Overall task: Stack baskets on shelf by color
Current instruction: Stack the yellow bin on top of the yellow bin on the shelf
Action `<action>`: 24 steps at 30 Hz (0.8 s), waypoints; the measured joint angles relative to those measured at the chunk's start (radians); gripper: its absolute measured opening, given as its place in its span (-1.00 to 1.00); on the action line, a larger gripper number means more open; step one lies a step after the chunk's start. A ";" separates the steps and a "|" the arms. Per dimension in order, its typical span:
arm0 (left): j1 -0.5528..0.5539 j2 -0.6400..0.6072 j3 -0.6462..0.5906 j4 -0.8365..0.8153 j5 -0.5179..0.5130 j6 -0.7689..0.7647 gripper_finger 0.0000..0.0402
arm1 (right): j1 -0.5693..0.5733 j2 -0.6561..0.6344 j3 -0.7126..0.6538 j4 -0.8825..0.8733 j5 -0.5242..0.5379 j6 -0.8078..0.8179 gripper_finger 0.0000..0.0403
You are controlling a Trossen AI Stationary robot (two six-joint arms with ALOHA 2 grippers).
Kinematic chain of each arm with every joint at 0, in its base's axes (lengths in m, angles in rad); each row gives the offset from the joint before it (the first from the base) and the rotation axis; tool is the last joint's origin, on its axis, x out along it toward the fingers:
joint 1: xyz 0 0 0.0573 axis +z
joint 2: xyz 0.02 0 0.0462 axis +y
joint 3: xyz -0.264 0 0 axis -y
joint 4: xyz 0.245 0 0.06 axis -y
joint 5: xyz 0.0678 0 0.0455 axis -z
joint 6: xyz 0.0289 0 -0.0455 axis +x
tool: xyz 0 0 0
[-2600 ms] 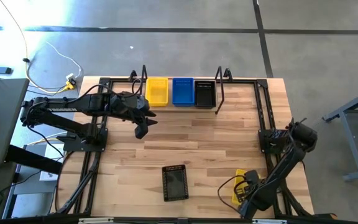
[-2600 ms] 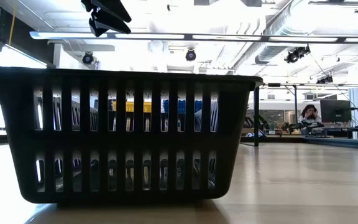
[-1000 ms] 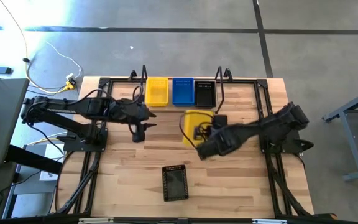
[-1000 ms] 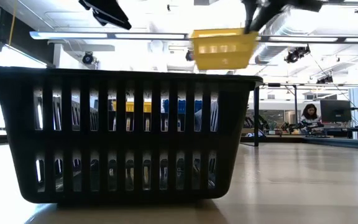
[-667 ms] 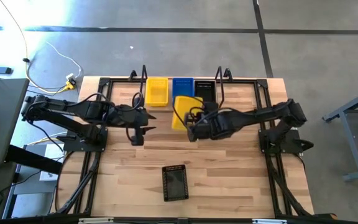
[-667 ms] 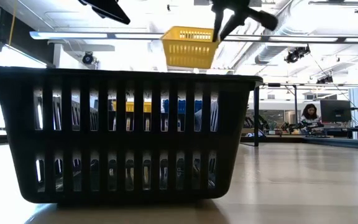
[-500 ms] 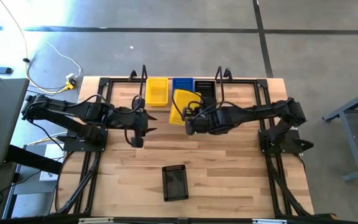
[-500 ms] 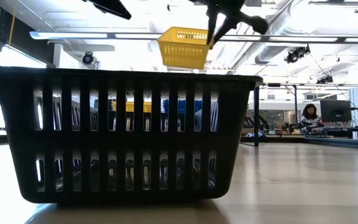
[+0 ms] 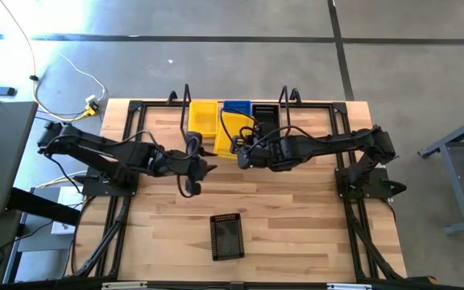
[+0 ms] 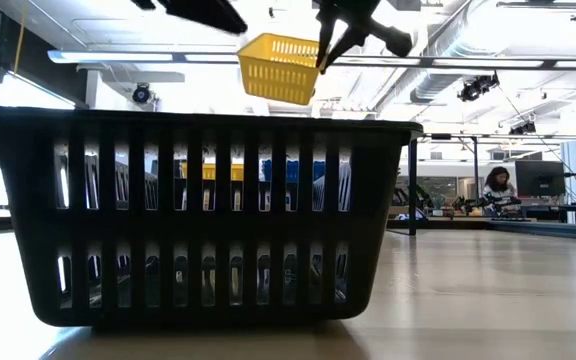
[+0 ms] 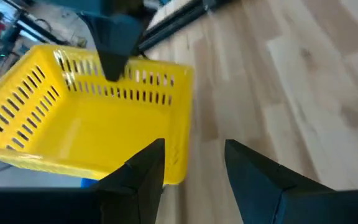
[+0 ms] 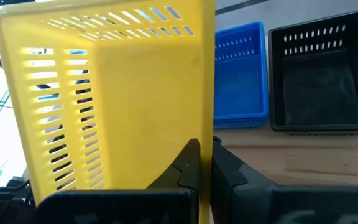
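The right gripper (image 9: pixel 242 155) has its jaws closed on the rim of a yellow basket (image 9: pixel 232 134), carrying it tilted in the air just in front of the shelf (image 9: pixel 236 103) at the far edge of the table (image 9: pixel 296 209). In the low view this carried basket (image 10: pixel 280 68) hangs high above the table, slanted, with the right gripper (image 10: pixel 324 52) pinching its edge. In the right wrist view the basket's wall (image 12: pixel 114 99) stands up in front of the closed jaws.

On the shelf sit a second yellow basket (image 9: pixel 202 118), a blue basket (image 9: pixel 236 106) partly hidden behind the carried one, and a black basket (image 9: pixel 265 118), side by side.

The left gripper (image 9: pixel 192 187) hovers above the table, near the carried basket, its jaws open and empty. In the left wrist view its two fingers (image 11: pixel 143 171) stand apart, with the carried basket just beyond them.

Another black basket (image 9: pixel 227 236) stands alone on the table near the front edge, well apart from the shelf; it fills the low view (image 10: pixel 198 215).
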 joint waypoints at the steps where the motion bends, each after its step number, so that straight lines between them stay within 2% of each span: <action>1: -0.001 0.011 -0.001 0.007 -0.017 0.015 -0.22 | 0.000 0.002 0.000 0.002 0.001 0.000 -1.00; 11: 0.002 0.126 0.001 0.027 -0.060 0.088 -0.22 | 0.003 0.015 -0.001 0.016 -0.020 -0.001 -1.00; 15: 0.004 0.158 0.000 0.031 -0.146 0.106 -0.22 | 0.014 0.015 -0.001 0.028 -0.023 0.000 -1.00; 18: 0.015 0.176 0.001 0.034 -0.166 0.109 -0.23 | 0.024 0.015 -0.001 0.033 -0.024 0.000 -1.00; 21: 0.025 0.179 0.001 0.020 -0.164 0.109 -0.33 | 0.034 0.015 -0.001 0.033 -0.014 0.000 -1.00; 24: 0.027 0.177 0.001 0.021 -0.138 0.107 -0.52 | 0.034 0.015 -0.001 0.035 -0.015 -0.002 -1.00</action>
